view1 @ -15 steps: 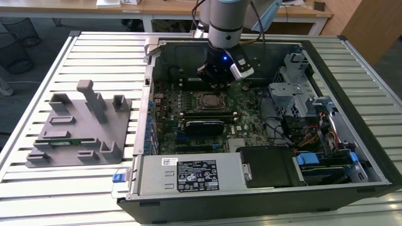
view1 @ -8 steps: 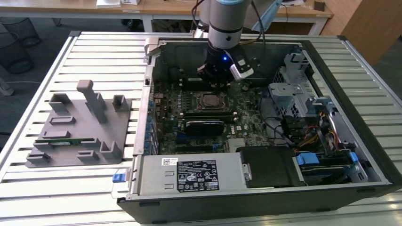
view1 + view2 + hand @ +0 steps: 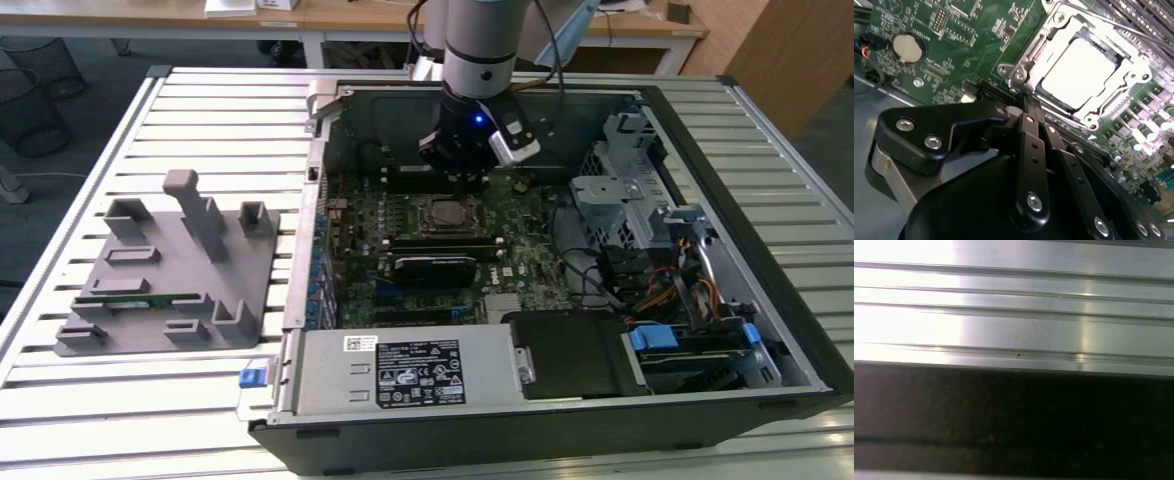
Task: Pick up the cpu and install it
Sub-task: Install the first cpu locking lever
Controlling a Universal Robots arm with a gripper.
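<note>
The cpu (image 3: 1079,72) lies flat in the metal-framed socket (image 3: 1134,75) on the green motherboard, its shiny silver top facing up. In the exterior view the socket (image 3: 445,213) sits mid-board inside the open computer case. My gripper (image 3: 467,180) hangs just behind it. In the second wrist view its black fingers (image 3: 1030,130) run together to a point, and the gripper (image 3: 1026,102) is shut with nothing in it. The tips stand beside the socket's corner screw (image 3: 1016,75), a short way from the cpu.
A grey fixture plate (image 3: 174,270) with a green memory stick (image 3: 134,300) lies on the slatted table at the exterior view's left. Case walls (image 3: 320,200), the power supply (image 3: 400,370), drive bays and cables (image 3: 641,270) ring the board. A coin battery (image 3: 906,47) sits on the board.
</note>
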